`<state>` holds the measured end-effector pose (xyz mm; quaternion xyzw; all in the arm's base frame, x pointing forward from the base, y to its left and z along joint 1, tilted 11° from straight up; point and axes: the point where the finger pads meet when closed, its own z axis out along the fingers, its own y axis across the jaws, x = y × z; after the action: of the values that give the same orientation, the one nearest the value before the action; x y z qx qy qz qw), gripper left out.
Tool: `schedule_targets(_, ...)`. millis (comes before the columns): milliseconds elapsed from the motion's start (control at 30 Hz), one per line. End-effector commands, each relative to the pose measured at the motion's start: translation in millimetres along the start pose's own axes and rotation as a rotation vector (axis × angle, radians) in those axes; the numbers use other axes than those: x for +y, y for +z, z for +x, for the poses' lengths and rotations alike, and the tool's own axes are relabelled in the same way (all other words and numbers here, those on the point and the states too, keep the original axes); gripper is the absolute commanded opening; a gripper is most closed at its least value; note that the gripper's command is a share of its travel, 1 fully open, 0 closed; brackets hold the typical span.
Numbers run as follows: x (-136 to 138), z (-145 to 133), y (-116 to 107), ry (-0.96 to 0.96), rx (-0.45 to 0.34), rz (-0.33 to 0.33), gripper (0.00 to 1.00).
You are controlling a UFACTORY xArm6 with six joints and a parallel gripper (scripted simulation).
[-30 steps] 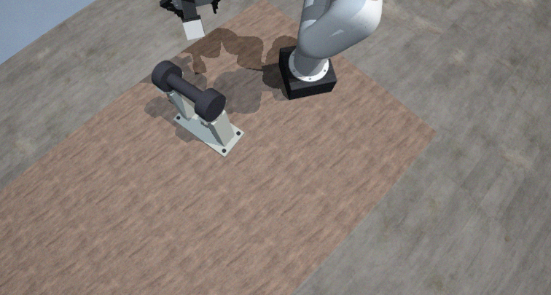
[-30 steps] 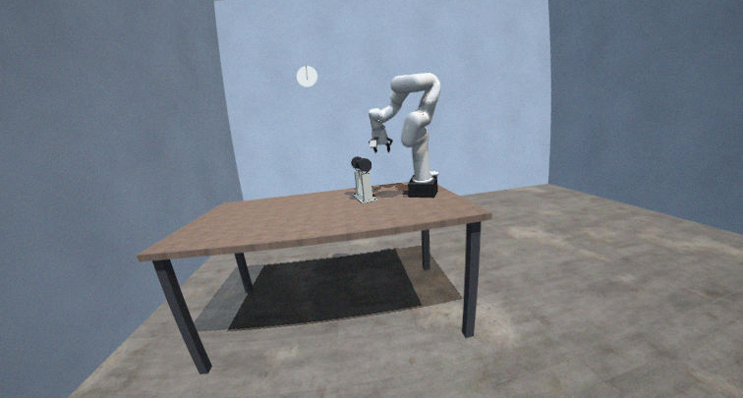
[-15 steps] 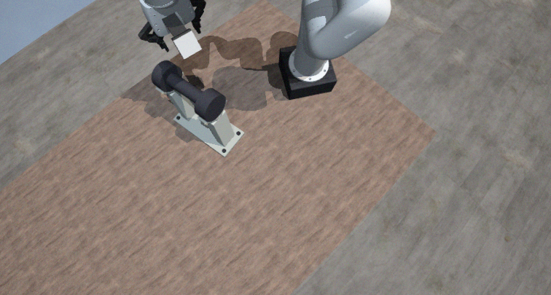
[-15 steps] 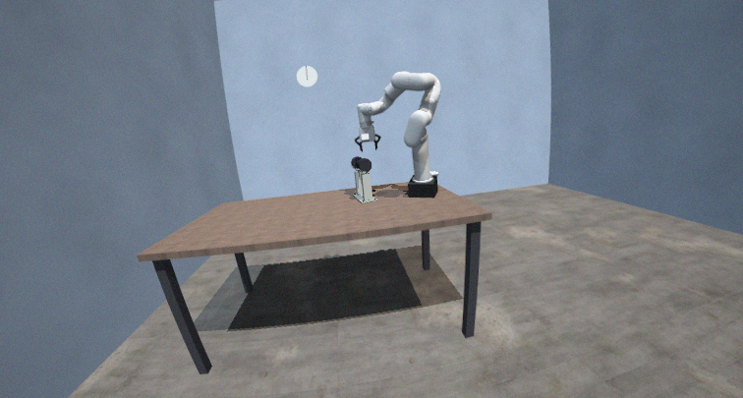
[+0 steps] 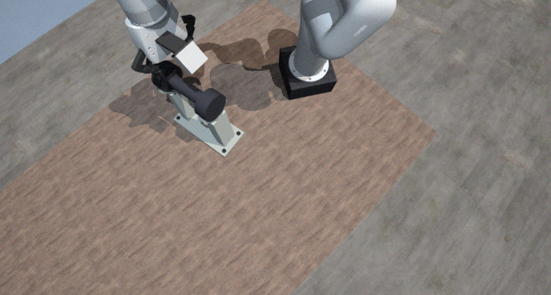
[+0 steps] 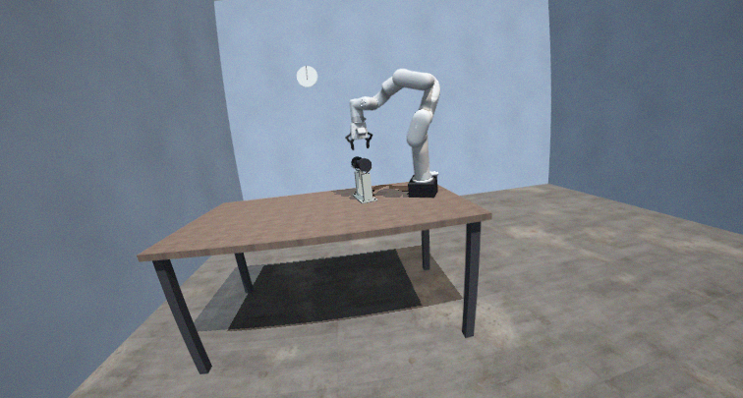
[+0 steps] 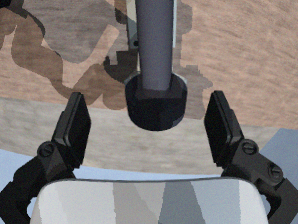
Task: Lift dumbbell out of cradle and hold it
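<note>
Wood-grain table (image 5: pixel 162 223) bears matte cylindrical dumbbell (image 5: pixel 189 91) cradled beneath wide-open, empty gripper (image 7: pixel 150 129)

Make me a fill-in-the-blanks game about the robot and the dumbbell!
1. The gripper has its fingers wide ____.
2. The dumbbell rests in its pale ____.
3. In the exterior view, the gripper hangs ____ the dumbbell without touching it.
4. The arm's black base stands on the wooden ____.

Missing words: open; cradle; above; table
</note>
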<state>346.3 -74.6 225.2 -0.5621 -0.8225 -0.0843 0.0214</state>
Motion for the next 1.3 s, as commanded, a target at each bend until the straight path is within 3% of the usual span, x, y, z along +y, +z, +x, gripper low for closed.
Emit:
schedule_targets(0, 8, 8, -3, -0.030, 0.016, -0.007, 1.00)
schedule_targets(300, 8, 7, 10, -0.030, 0.016, -0.006, 1.00)
schedule_targets(500, 8, 8, 76, -0.030, 0.016, -0.006, 1.00)
schedule_targets(600, 9, 8, 94, -0.030, 0.016, -0.006, 1.00)
schedule_targets(1167, 9, 8, 96, -0.030, 0.016, -0.006, 1.00)
schedule_targets(1200, 9, 8, 96, -0.030, 0.016, -0.006, 0.00)
schedule_targets(1267, 9, 8, 96, -0.030, 0.016, -0.006, 0.00)
